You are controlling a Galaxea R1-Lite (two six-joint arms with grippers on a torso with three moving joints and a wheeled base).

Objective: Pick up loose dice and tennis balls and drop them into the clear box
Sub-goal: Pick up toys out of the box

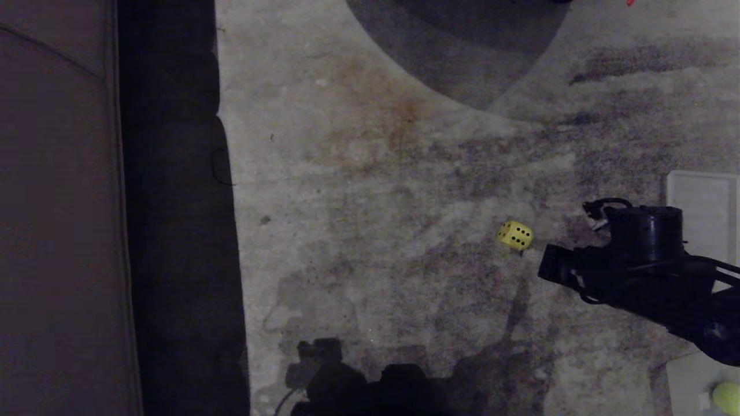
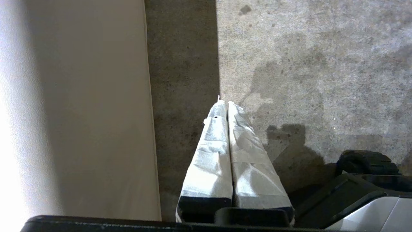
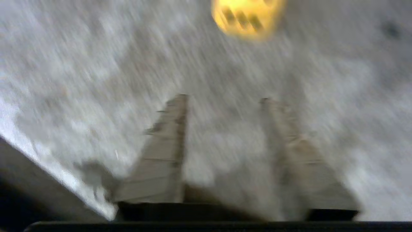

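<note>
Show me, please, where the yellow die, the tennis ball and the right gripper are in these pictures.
yellow die (image 1: pixel 515 236), head view, on its pipped top face.
tennis ball (image 1: pixel 727 397), head view, on its visible fuzzy side.
right gripper (image 3: pixel 223 98), right wrist view, midway between the parted fingers.

Yellow die (image 1: pixel 515 235) with black pips, on a floor (image 1: pixel 376 202) of mottled grey with brownish stains and dark smudges. Black right arm (image 1: pixel 647 271); right gripper (image 3: pixel 225 100) with pale grey fingers (image 3: pixel 167 154). Left gripper (image 2: pixel 227 103) wrapped in white over a black base. Yellow-green tennis ball (image 1: pixel 727 397) beyond the arm from the die. Whitish ribbed lid (image 1: pixel 702 208).
</note>
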